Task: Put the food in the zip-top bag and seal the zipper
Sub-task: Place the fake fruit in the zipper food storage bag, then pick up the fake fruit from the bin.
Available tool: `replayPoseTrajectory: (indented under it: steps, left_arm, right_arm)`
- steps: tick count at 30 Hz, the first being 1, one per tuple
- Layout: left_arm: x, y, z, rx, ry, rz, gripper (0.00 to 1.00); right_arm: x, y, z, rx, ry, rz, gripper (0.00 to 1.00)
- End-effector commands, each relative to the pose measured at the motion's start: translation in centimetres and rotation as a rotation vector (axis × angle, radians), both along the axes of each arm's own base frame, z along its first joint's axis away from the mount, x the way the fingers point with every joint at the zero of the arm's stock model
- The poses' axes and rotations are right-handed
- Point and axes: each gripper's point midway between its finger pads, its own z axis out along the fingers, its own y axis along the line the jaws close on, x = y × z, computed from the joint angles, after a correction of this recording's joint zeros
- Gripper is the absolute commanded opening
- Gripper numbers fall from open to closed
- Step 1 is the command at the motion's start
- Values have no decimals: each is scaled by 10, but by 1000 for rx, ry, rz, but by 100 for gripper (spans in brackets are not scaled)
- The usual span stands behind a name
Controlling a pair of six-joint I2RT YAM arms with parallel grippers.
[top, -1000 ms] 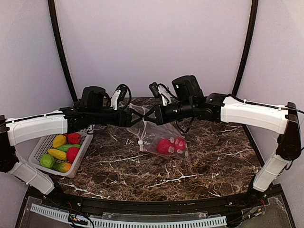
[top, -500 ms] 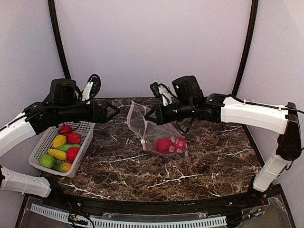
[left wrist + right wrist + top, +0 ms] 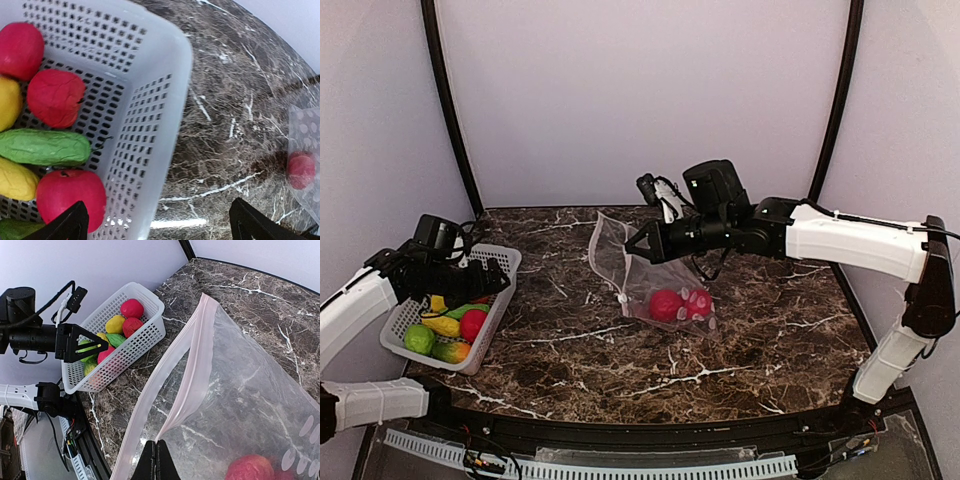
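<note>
The zip-top bag [image 3: 645,272] lies mid-table, its mouth lifted and held open. Two red food pieces [image 3: 667,305] sit inside it, and one shows in the right wrist view [image 3: 250,467]. My right gripper [image 3: 632,245] is shut on the bag's pink zipper strip [image 3: 192,370], pinching one lip [image 3: 156,460]. My left gripper [image 3: 498,283] is open and empty, hovering over the right rim of the white basket [image 3: 508,256]. Its fingertips [image 3: 65,230] straddle the basket wall [image 3: 175,65]. Inside lie a red apple [image 3: 70,197], a green piece [image 3: 42,147], more red pieces [image 3: 55,97] and yellow ones [image 3: 10,102].
The basket [image 3: 155,310] stands at the table's left edge, by the side wall. A dark marble tabletop [image 3: 720,360] stretches in front of the bag. Black frame posts [image 3: 445,100] rise at the back corners.
My left gripper has swung away from the bag's mouth, leftward and down, and now hangs over the basket. The right gripper and bag have stayed put.
</note>
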Motion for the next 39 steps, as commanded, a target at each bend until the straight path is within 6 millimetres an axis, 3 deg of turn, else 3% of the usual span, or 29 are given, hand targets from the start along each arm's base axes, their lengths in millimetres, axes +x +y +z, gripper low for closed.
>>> replayPoseTrajectory:
  steps: [1,7,16,25,39]
  left_arm:
    - [-13,34,-15,11,22,193,99]
    - [-24,65,-41,3,47,326,99]
    - [-34,83,-69,63,120,380,98]
    - [-34,86,-84,96,161,370,86]
    - [-29,74,-102,46,200,328,84]
  right_arm:
    - [-3,-3,13,25,-36,-1,0]
    - [-4,0,13,26,-33,10,0]
    - [-3,2,13,27,-33,14,0]
    - [-2,3,12,24,-29,17,0]
    - [-3,2,11,19,-28,16,0]
